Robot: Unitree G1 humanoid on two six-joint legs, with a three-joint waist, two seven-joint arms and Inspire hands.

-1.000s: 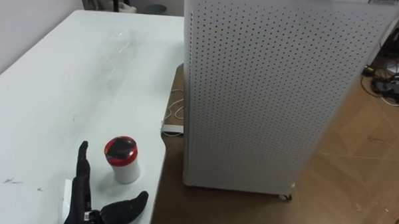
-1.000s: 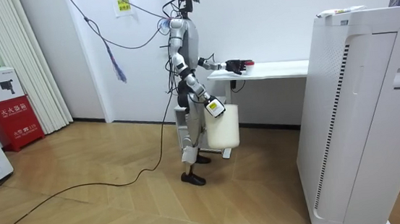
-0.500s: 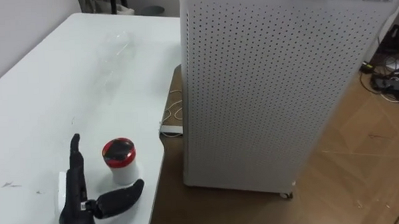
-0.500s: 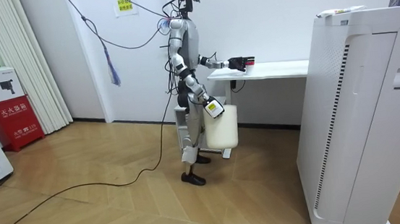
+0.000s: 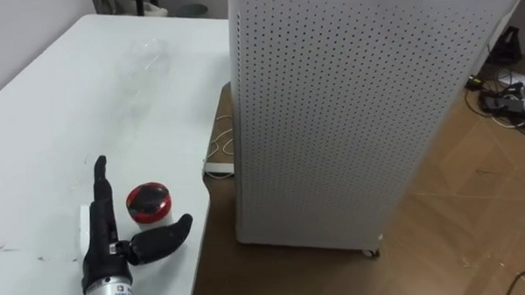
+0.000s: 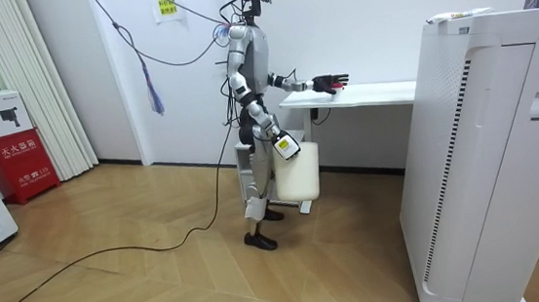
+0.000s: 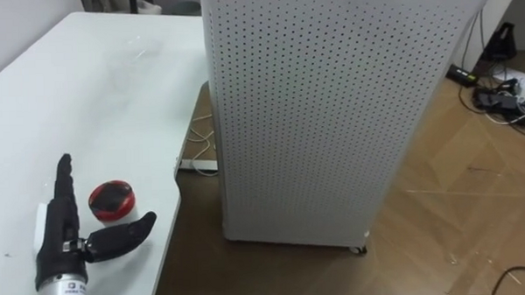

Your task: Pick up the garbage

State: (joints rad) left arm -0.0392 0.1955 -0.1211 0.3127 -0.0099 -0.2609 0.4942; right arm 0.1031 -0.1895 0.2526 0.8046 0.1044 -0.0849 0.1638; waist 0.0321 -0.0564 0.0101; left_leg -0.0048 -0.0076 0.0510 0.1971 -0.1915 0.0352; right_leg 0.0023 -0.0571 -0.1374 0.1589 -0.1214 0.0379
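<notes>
Left hand [image 5: 106, 245] is held just above the tabletop near its near right corner, fingers straight and pointing away from the robot, thumb spread to the right: an open hand, gripping nothing. Cup [image 5: 148, 202], white with a red lid, sits upright in the gap between fingers and thumb, close to both; contact cannot be told. It stands just in from the right edge of the white table [image 5: 52, 129]. Farther along the tabletop, towards the far end, lies a clear plastic bottle [image 5: 150, 57], well apart from the hand. Past the right edge, on the wooden floor [image 5: 475, 210], a tall white perforated cabinet [image 5: 349, 118] stands near the table; a power strip [image 5: 217, 167] lies on the floor between them. In the room view the robot stands upright at the table's end, right hand [image 6: 285, 147] low at its side against a white bin [image 6: 298, 176]; its fingers cannot be made out.
</notes>
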